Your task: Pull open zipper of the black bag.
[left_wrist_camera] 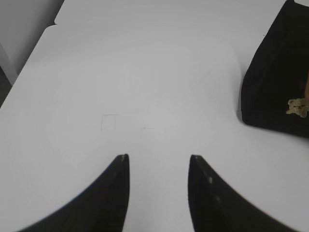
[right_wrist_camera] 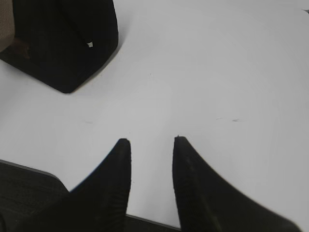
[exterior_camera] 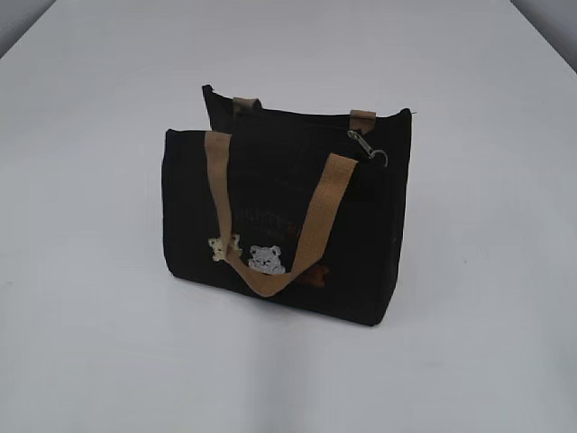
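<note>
The black bag (exterior_camera: 288, 225) stands upright in the middle of the white table, with tan handles and small bear patches on its front. Its zipper runs along the top edge, and the silver pull (exterior_camera: 370, 146) hangs at the right end. Neither arm shows in the exterior view. My left gripper (left_wrist_camera: 158, 157) is open over bare table, with the bag's corner (left_wrist_camera: 275, 82) off to its right. My right gripper (right_wrist_camera: 151, 140) is open too, near the table's front edge, and the bag's other corner (right_wrist_camera: 67, 43) lies at its upper left. Nothing sits between either pair of fingers.
The white table (exterior_camera: 99, 343) spreads wide around the bag on all sides. Its near edge (right_wrist_camera: 29, 169) shows in the right wrist view, with dark floor below. A faint pencilled square (left_wrist_camera: 108, 122) marks the tabletop in the left wrist view.
</note>
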